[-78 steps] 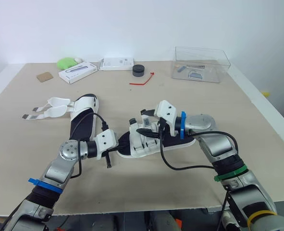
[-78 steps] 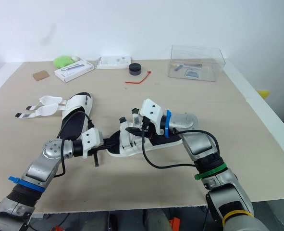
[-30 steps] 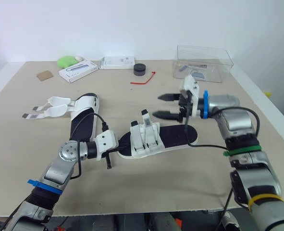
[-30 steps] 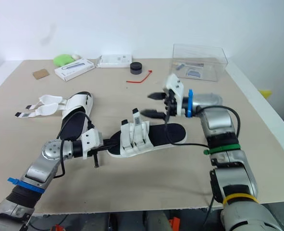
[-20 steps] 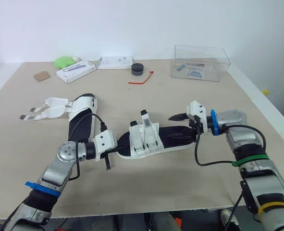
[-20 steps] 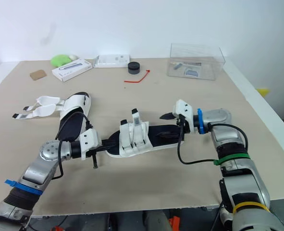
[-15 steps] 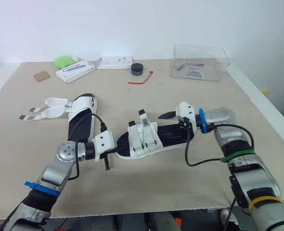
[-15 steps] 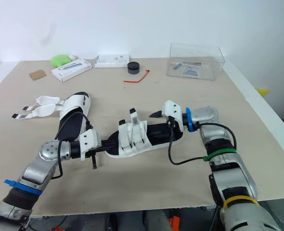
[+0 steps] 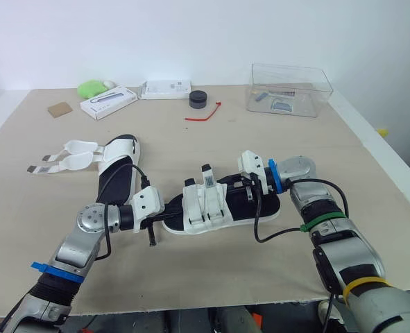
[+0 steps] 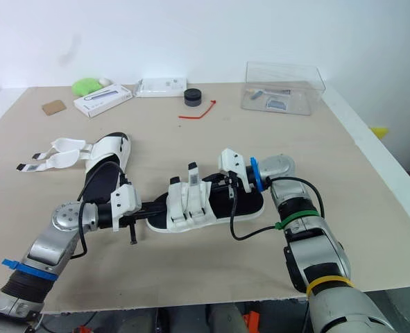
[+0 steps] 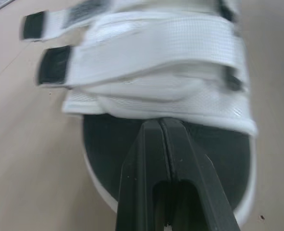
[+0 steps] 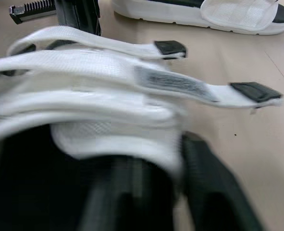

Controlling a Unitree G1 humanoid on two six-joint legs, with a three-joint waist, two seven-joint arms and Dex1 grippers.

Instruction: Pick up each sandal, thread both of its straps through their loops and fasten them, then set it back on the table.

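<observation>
Through the head cameras I see the white-strapped sandal with the black footbed (image 9: 222, 208) lying flat in the middle of the beige surface (image 9: 211, 270). My left end effector (image 9: 168, 211) is at its toe end and my right end effector (image 9: 241, 191) is over its heel half. The left wrist camera adds that the left fingers (image 11: 142, 168) are pressed together over the toe footbed. The right wrist camera shows the right fingers (image 12: 206, 202) closing on the upper, the two black-tipped straps (image 12: 180, 84) jutting free, and the other white-and-black sandal (image 12: 199, 12) beyond.
</observation>
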